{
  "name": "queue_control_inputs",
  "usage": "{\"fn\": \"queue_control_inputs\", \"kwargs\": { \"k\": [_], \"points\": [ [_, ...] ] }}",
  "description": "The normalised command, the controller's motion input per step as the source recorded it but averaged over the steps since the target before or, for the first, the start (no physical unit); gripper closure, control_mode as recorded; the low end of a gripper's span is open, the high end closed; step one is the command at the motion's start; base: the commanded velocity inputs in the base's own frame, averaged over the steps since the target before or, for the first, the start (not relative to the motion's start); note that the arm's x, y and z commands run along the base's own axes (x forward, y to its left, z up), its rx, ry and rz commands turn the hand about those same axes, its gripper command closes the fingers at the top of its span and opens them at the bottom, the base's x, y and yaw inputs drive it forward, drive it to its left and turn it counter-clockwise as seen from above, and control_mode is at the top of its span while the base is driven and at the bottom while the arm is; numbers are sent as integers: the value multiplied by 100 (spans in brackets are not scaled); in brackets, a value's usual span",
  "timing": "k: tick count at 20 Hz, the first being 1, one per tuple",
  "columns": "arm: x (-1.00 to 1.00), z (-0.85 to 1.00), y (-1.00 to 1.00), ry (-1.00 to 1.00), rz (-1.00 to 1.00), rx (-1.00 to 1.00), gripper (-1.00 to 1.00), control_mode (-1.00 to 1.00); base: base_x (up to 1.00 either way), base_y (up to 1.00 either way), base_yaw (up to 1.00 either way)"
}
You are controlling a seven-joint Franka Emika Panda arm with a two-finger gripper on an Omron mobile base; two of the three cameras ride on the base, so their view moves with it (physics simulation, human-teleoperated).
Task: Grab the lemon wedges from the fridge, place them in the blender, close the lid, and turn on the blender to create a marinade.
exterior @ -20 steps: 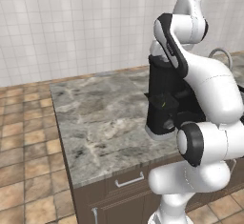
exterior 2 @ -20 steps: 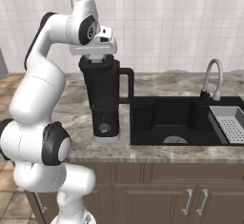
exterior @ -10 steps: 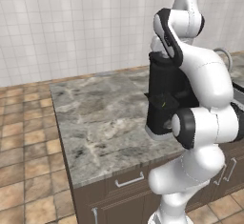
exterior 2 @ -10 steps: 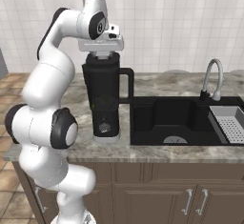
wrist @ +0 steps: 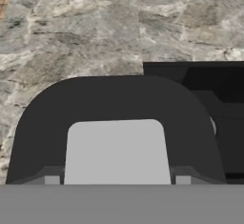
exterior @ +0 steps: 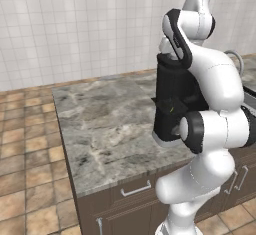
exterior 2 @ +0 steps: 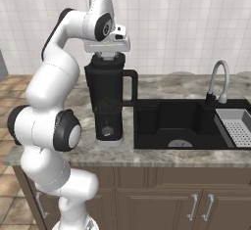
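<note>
**Right base view: hand sits on top of the blender, lid in place**

Right base view shows the blender (exterior 2: 108,104) standing on the marble worktop (exterior 2: 162,155) at centre left of the frame, just left of the black sink (exterior 2: 176,124). Its dark jar has the side handle turned toward the sink, and the round knob on the base faces the camera. The lid (exterior 2: 105,60) sits on the jar's mouth, and the gripper (exterior 2: 106,55) is right down on it, hanging from the white arm that arches over from the left edge. The jaws stand wide, one to each side of the lid's grey cap; whether they touch the lid cannot be told. A curved tap (exterior 2: 218,80) rises at the right, with a grey drainer basket (exterior 2: 240,128) in the sink's right corner.

Hand view looks straight down on the lid (wrist: 116,108): a black rounded square with the light grey cap (wrist: 116,151) at its middle, worktop beyond it at the top and the sink at the right.

Left base view has the blender (exterior: 172,101) at centre right, partly behind the arm, on the worktop (exterior: 105,124).
</note>
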Motion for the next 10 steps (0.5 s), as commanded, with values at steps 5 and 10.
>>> {"fn": "queue_control_inputs", "kwargs": {
  "k": [5,10],
  "points": [
    [-11,-26,0,0,0,0,100,-100,0,0,0],
    [-44,-17,5,0,0,0,100,-100,0,0,0]
  ]
}}
